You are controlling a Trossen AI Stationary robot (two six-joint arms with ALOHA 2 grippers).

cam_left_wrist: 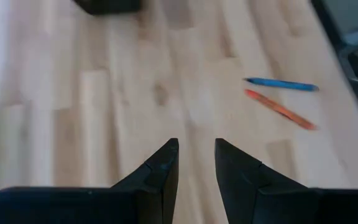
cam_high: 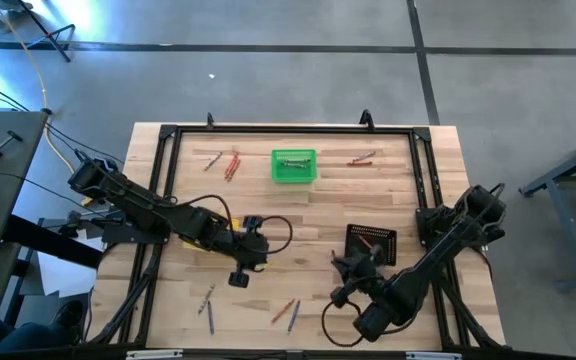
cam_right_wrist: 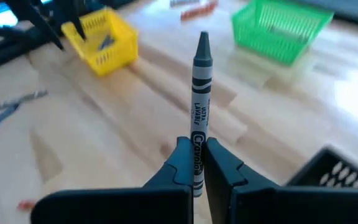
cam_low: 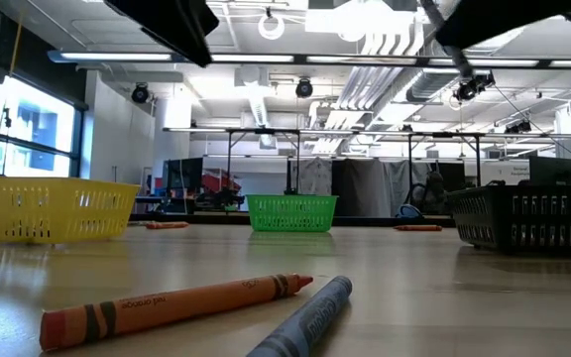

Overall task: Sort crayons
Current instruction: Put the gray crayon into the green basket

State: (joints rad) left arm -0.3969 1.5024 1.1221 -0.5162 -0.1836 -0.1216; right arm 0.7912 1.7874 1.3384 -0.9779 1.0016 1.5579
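Note:
My right gripper (cam_right_wrist: 197,163) is shut on a grey crayon (cam_right_wrist: 201,93) above the table; in the high view it (cam_high: 341,262) hovers just left of the black mesh basket (cam_high: 371,243). My left gripper (cam_left_wrist: 196,158) is open and empty above bare wood, near the table's middle (cam_high: 258,255). A blue crayon (cam_left_wrist: 281,84) and an orange crayon (cam_left_wrist: 278,109) lie flat on the table beyond it. The green basket (cam_high: 294,165) stands at the far middle. The yellow basket (cam_right_wrist: 103,38) stands under my left arm. My right gripper pinches the grey crayon's blunt end (cam_right_wrist: 197,155) between its two fingers. The crayon runs along the fingers and sticks out past them, its pointed tip (cam_right_wrist: 203,38) toward the table's far left. It is lifted clear of the table.
More crayons lie at the far left (cam_high: 225,161), the far right (cam_high: 361,158), the near left (cam_high: 206,300) and the near middle (cam_high: 286,312). An orange crayon (cam_low: 167,307) and a blue-grey one (cam_low: 305,322) lie close before the low camera. A black frame (cam_high: 288,128) rims the table.

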